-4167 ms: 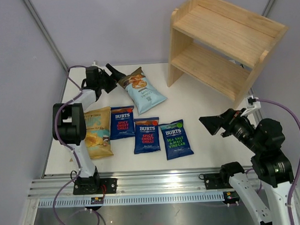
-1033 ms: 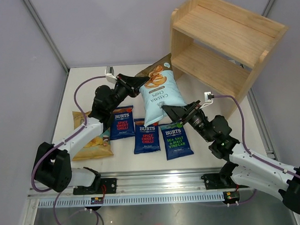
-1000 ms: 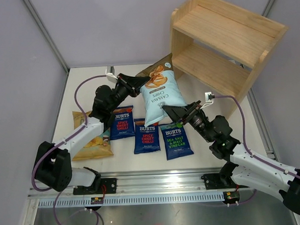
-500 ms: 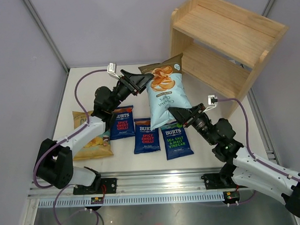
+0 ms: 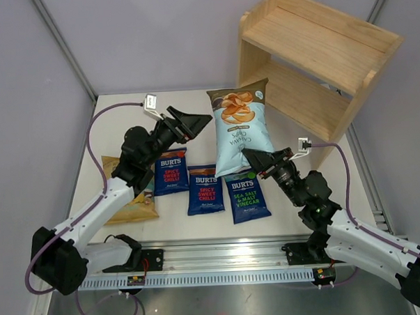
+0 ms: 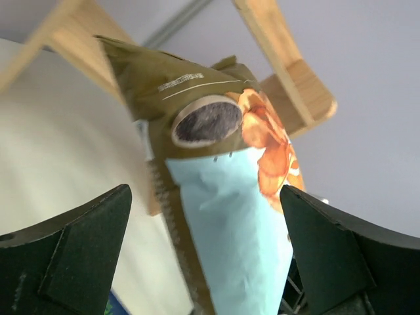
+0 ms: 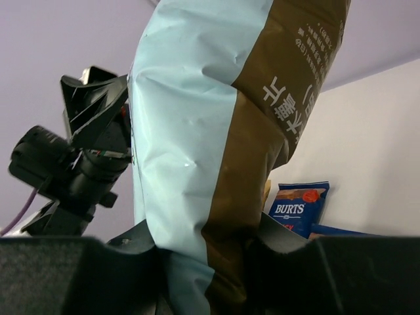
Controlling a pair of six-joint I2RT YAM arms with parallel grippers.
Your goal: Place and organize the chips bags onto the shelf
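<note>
Grey-lilac walls (image 5: 156, 34), white table (image 5: 178, 225), nothing else in the cell that matters.

The shelf (image 5: 310, 55) sits at the far right corner. Both tiers are bare, so I count zero of five bags placed.

The pale-blue bag (image 5: 240, 132) is in the air, upright, print facing the top camera. Its top edge is near the shelf's left side panel but not inside, and I can't tell if it touches.

The yellow-and-teal bag (image 5: 141, 199) lies flat at the near left, partly under the left arm. It's untouched.

The three Burts bags lie flat in a loose row along the near middle: red-lettered (image 5: 171, 172), red-lettered (image 5: 206, 190), green-lettered (image 5: 246, 195). All are untouched, and the hanging bag's bottom edge overlaps the last one in the top view.

The right gripper (image 5: 257, 162) is clamped on the pale-blue bag's bottom edge. The right wrist view shows the bag pinched between the fingers and rising out of them.

The left gripper (image 5: 203, 123) has its jaws spread wide. It points at the bag's upper left and sits just beside it with no contact, and the left wrist view shows the bag out beyond both fingers.

My read: I'm mid-carry on bag one, with only the right arm holding it. Still to do: get it onto a tier standing up, then four more picks. Three fit abreast per tier, so it'll take both levels.
</note>
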